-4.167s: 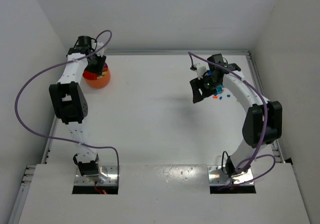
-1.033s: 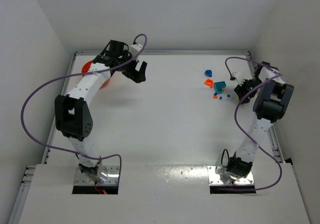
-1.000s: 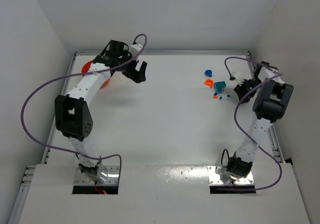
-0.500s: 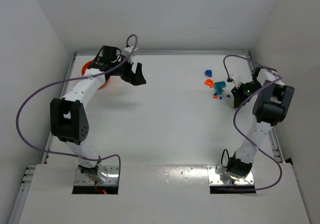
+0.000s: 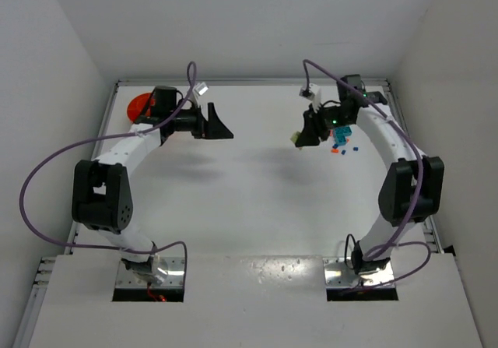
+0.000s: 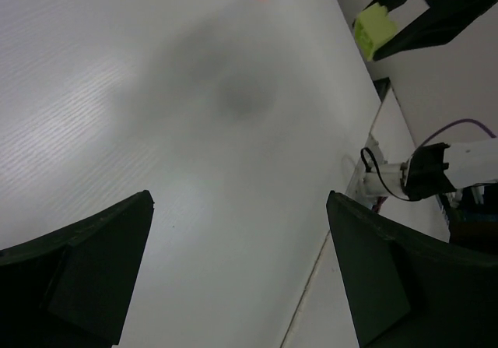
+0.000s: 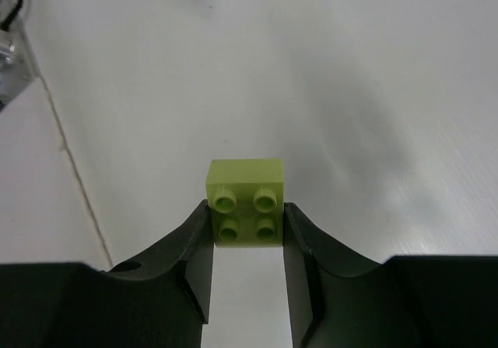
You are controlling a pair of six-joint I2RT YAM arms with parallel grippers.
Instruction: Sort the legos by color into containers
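My right gripper (image 5: 302,136) is shut on a yellow-green lego (image 7: 245,181) and holds it above the table, left of the lego pile. The brick shows its four studs between the fingers (image 7: 194,239). It also shows in the left wrist view (image 6: 372,30). Teal (image 5: 340,137), orange (image 5: 334,151) and blue legos lie by the right arm. The orange bowl (image 5: 139,105) sits at the far left corner. My left gripper (image 5: 221,125) is open and empty, right of the bowl, pointing toward the right arm. Its fingers (image 6: 93,270) stand wide apart.
White walls close in the table (image 5: 249,200) at the back and both sides. A purple cable loops off each arm. The right arm's base (image 6: 420,173) and the table's near edge show in the left wrist view.
My right gripper has swung from the far right edge leftward past the lego pile, now holding the yellow-green lego. My left gripper has turned and risen, pointing right.
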